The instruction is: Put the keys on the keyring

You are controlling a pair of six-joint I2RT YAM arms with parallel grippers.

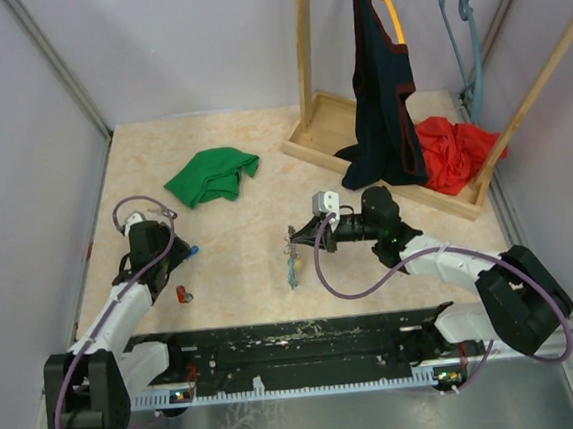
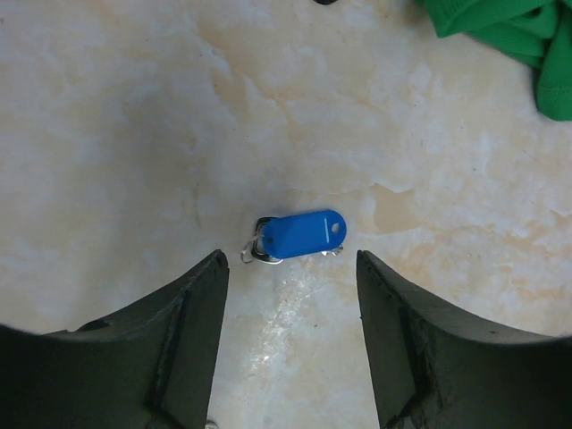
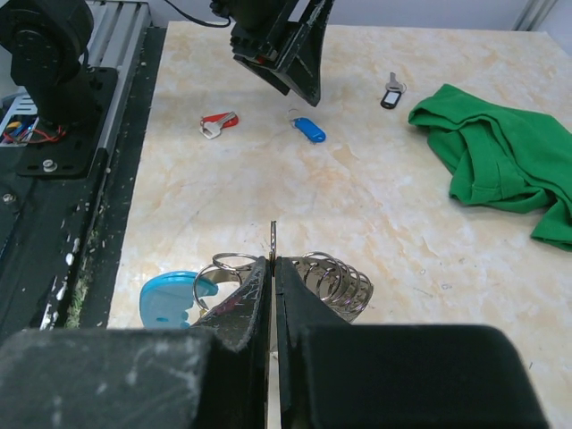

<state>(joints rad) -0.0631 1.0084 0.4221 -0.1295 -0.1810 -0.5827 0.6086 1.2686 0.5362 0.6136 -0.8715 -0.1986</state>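
A blue-headed key [image 2: 299, 235] lies flat on the table just beyond my left gripper [image 2: 290, 259], which is open and empty, its fingertips on either side of it. In the top view the key [image 1: 194, 251] lies right of the left gripper [image 1: 176, 248]. A red-headed key [image 1: 184, 294] lies nearer the front; it also shows in the right wrist view [image 3: 217, 123]. My right gripper [image 3: 273, 264] is shut on a thin ring of the keyring [image 3: 335, 281], which has several silvery rings and a light blue tag [image 3: 165, 299]. The keyring [image 1: 292, 262] hangs below the right gripper [image 1: 299, 236].
A black-headed key [image 3: 391, 91] lies near a green cloth [image 1: 213, 175]. A wooden rack [image 1: 312, 142] at the back right holds a dark garment [image 1: 382, 96], with a red cloth [image 1: 457, 149] on its base. A black rail [image 1: 288, 345] runs along the near edge.
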